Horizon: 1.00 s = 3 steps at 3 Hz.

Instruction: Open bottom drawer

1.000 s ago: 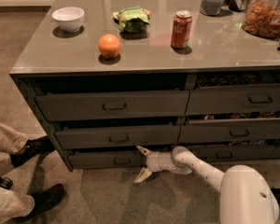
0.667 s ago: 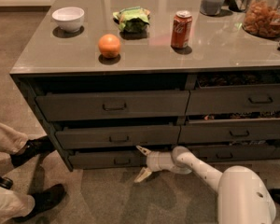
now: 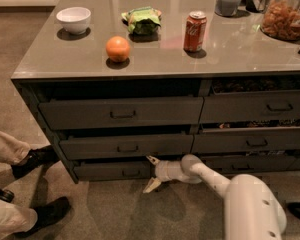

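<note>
Cream-white two-finger gripper (image 3: 152, 172) at three o'clock of the dark grey bottom drawer (image 3: 102, 171); orange round fruit (image 3: 118, 48), red metal can (image 3: 195, 31).

Coca-Cola script on red can (image 3: 195, 31)

The gripper (image 3: 150, 174) is hovering, fingers spread, beside the bottom drawer (image 3: 105, 170); open carpet (image 3: 115, 211) is lying in front; a person's shoes (image 3: 36, 160) are crowding the left.

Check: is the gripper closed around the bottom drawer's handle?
No: the gripper sits open at the right end of the bottom drawer, to the right of its handle, not around it.
</note>
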Each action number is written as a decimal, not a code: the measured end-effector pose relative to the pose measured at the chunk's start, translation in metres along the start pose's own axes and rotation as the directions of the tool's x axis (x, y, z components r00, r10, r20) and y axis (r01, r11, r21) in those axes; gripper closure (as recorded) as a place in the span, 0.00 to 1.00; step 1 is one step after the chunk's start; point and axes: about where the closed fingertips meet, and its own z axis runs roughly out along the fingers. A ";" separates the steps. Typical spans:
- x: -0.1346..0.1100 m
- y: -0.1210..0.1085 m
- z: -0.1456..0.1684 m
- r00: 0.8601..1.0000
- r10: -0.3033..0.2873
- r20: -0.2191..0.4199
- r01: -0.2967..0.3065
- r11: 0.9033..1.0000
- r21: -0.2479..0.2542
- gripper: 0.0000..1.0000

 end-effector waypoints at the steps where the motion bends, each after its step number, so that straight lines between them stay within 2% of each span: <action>1: 0.019 -0.009 0.021 0.998 -0.013 -0.056 0.011 1.000 -0.029 0.00; 3: 0.046 -0.017 0.045 0.994 -0.022 -0.110 0.015 0.998 -0.063 0.00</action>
